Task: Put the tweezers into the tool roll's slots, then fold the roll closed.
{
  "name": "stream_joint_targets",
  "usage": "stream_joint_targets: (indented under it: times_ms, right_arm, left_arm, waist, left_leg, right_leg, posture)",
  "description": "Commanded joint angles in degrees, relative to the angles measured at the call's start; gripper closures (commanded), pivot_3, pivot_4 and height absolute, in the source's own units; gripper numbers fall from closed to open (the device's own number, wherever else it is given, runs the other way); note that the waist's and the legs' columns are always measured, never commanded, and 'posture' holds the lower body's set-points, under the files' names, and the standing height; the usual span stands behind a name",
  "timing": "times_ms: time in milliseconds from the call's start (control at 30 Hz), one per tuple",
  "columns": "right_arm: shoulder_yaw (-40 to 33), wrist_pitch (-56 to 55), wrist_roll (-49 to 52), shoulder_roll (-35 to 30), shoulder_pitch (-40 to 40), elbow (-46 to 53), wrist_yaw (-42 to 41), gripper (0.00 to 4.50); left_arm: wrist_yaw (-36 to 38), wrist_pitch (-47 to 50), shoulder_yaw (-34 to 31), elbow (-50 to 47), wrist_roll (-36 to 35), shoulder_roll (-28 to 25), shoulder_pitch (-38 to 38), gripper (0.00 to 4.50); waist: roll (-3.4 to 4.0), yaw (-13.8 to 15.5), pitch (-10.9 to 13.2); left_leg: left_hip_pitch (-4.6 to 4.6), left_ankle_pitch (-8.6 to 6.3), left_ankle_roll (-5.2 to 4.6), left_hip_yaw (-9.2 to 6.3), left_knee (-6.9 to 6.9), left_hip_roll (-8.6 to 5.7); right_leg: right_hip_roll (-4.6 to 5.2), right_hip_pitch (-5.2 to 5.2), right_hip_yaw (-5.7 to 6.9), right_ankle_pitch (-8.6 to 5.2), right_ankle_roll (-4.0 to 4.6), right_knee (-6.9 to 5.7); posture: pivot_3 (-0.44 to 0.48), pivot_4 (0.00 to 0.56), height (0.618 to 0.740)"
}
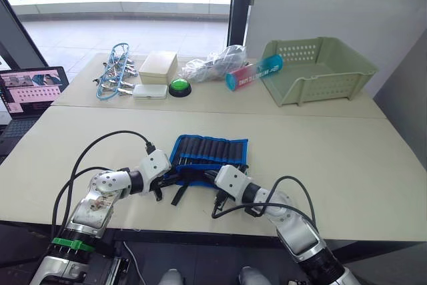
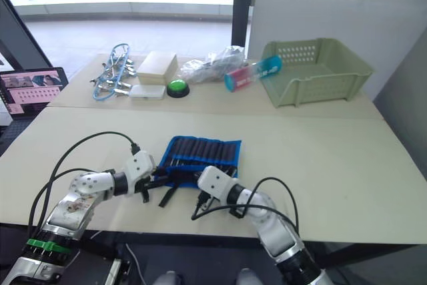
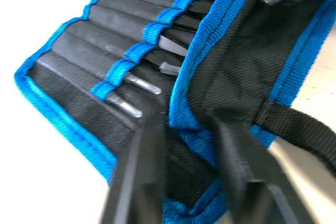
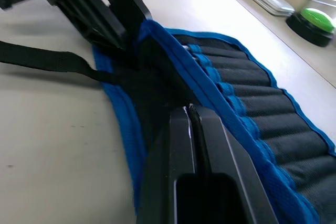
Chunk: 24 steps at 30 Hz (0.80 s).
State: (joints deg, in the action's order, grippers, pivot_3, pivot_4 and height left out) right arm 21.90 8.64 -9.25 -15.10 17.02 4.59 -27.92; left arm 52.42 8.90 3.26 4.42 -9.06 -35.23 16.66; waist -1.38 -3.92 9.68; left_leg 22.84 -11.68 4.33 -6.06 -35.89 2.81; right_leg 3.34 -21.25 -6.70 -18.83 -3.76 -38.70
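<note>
A pale beige table (image 1: 320,145) fills the centre of the head view; beyond it, at the top of the frame, glass doors open onto a bright tiled floor (image 1: 133,31). The tool roll (image 1: 210,155) lies near the table's front edge, at lower centre, its slots (image 1: 213,146) facing up and the tweezers (image 3: 134,83) tucked into them, their tips showing. The near flap is partly folded over. The left gripper (image 1: 162,181) has its fingers (image 3: 139,177) parted astride the flap's blue edge. The right gripper (image 1: 208,177) has its fingers pressed together on the flap. At upper right stands a green basket (image 1: 320,71); at upper left, a laptop (image 1: 30,91).
</note>
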Motion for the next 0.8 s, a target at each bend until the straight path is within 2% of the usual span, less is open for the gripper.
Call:
stream_joint_targets:
  times_ms: [33,167,200,267,300,400,467,533,667,800]
  right_arm:
    - [-1.97,2.83,1.06,1.12,0.49,-0.43,0.77,4.5]
    - [-3.17,4.7,2.42,2.29,0.66,-0.55,0.86,4.5]
    - [-3.59,5.47,2.79,2.98,0.65,-0.67,1.2,4.5]
    - [-4.03,6.24,2.91,3.99,1.04,-1.52,1.7,4.5]
    - [-3.79,6.26,2.43,4.14,1.16,-1.97,1.84,4.5]
    - [-3.76,6.81,2.05,4.56,0.78,-1.93,2.07,4.5]
    - [-3.8,6.88,2.11,4.42,0.22,-2.02,1.97,4.5]
    - [-4.31,7.39,2.48,4.47,-0.12,-2.1,2.19,4.5]
    - [-4.66,7.44,2.64,4.55,-0.31,-1.19,2.51,4.5]
    - [-4.69,6.48,3.95,5.04,-1.22,2.23,2.22,4.5]
  left_arm:
    - [-1.02,-1.45,-3.95,-1.8,-3.78,1.47,-2.4,1.53]
    - [-2.8,2.06,-9.6,-7.64,-11.85,4.97,-4.84,0.2]
    - [-3.64,2.69,-9.63,-8.91,-12.61,6.03,-5.54,0.04]
    - [-4.58,3.43,-8.65,-10.62,-12.96,7.52,-6.49,0.04]
    - [-6.16,3.24,-7.99,-10.97,-12.13,8.72,-6.91,0.22]
    - [-10.21,2.97,-6.08,-12.58,-10.82,12.84,-6.88,1.17]
    - [-13.8,6.56,-3.94,-12.87,-10.99,16.55,-5.13,1.81]
    - [-17.15,8.95,-0.42,-10.69,-7.5,18.8,-3.42,2.52]
    - [-22.87,13.85,0.6,-8.45,-6.02,22.14,-3.62,3.84]
    - [-26.85,15.72,2.59,-6.0,-2.0,22.15,-5.95,3.84]
  waist:
    - [0.0,-0.06,0.0]
    - [-0.01,0.06,0.0]
    - [-0.01,0.07,0.0]
    - [-0.01,0.07,0.0]
    - [-0.01,0.07,0.0]
    - [-0.01,0.07,-0.01]
    - [-0.02,0.14,-0.01]
    - [-0.03,0.46,-0.02]
    - [-0.02,0.06,-0.03]
    - [0.07,0.14,-0.11]
  left_leg:
    - [-0.01,0.0,0.0,0.0,0.01,0.01]
    - [0.03,0.0,0.0,-0.01,0.0,0.02]
    - [0.03,0.0,0.0,-0.01,-0.01,0.02]
    - [0.02,0.0,0.0,-0.01,-0.01,0.02]
    - [0.01,0.0,0.0,-0.01,-0.01,0.01]
    - [0.02,0.0,0.0,-0.01,0.0,0.0]
    - [0.02,0.0,0.0,-0.01,-0.01,0.0]
    - [0.02,0.0,0.0,-0.01,-0.03,0.0]
    - [0.0,0.0,0.0,-0.01,-0.03,-0.02]
    - [-0.04,0.0,0.0,-0.05,-0.01,-0.02]
  right_leg:
    - [0.0,0.0,0.0,0.0,0.0,-0.02]
    - [0.0,-0.02,0.01,0.0,0.0,-0.03]
    - [0.0,-0.02,0.01,0.0,0.0,-0.02]
    - [0.01,-0.01,-0.01,0.0,0.0,-0.01]
    - [0.01,0.0,0.0,0.0,0.0,-0.01]
    - [0.01,0.01,0.0,0.0,0.0,0.01]
    - [0.01,0.01,0.0,0.0,0.0,0.02]
    - [0.01,0.04,0.0,0.01,0.0,0.02]
    - [0.01,0.06,-0.02,0.01,0.0,0.06]
    - [0.01,0.11,0.0,0.01,0.0,0.07]
  posture:
    - [0.0,0.15,0.74]
    - [0.0,0.15,0.74]
    - [0.0,0.15,0.74]
    - [0.0,0.15,0.74]
    - [0.0,0.15,0.74]
    - [0.0,0.15,0.74]
    - [0.0,0.15,0.74]
    - [0.0,0.15,0.74]
    - [0.0,0.15,0.74]
    - [0.0,0.15,0.74]
